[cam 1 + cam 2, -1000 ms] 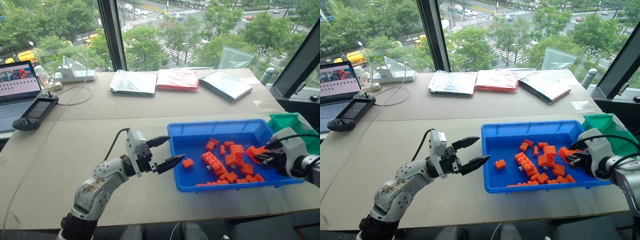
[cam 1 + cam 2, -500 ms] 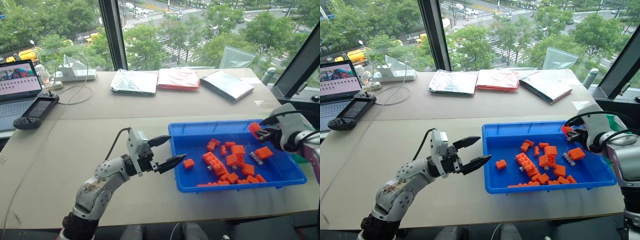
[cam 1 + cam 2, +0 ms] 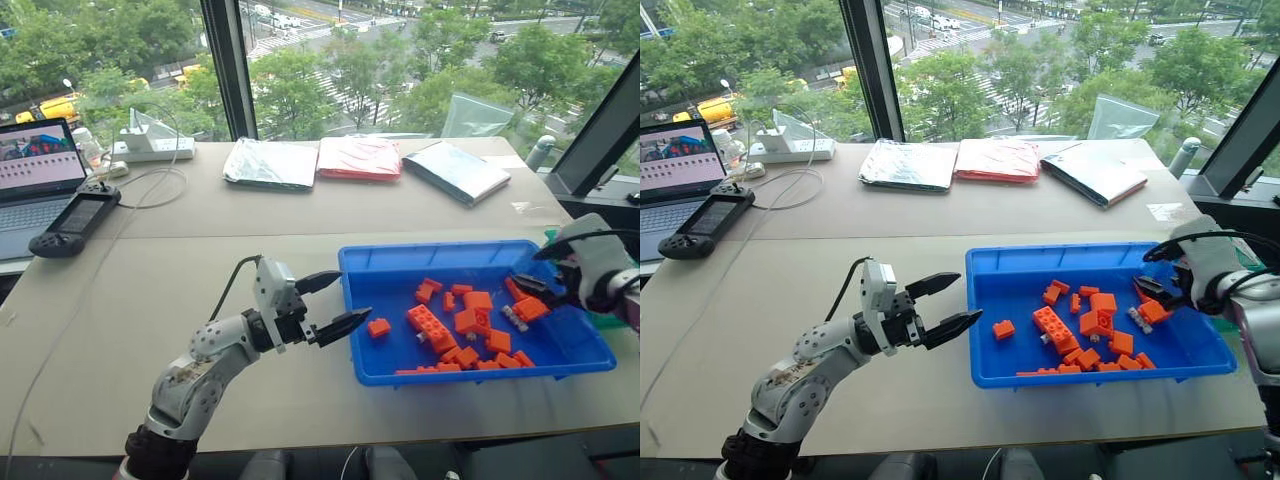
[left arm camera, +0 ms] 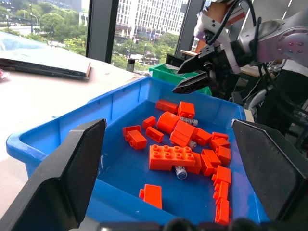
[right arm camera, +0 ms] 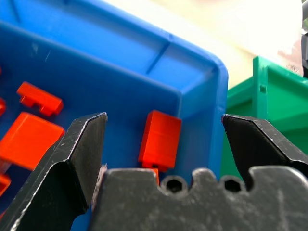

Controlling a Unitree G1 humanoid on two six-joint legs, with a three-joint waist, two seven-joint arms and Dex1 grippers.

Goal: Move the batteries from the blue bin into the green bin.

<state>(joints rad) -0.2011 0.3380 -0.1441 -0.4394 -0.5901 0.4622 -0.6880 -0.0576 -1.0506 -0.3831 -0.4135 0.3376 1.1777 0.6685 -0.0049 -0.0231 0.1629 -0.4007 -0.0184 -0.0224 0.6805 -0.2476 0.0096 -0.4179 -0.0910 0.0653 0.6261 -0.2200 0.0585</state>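
Studded orange bricks [image 3: 429, 327] — glossy blue bin [image 3: 360, 310]

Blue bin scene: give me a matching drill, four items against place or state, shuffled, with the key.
Items:
1. blue bin
2. green bin
3. left tool
4. right tool

Place or state:
A. open, just outside the tray's left wall
B. holds orange bricks
C. open, over the tray's right end
D. beside the tray's right end

Pairs: 1-B, 2-D, 3-A, 4-C
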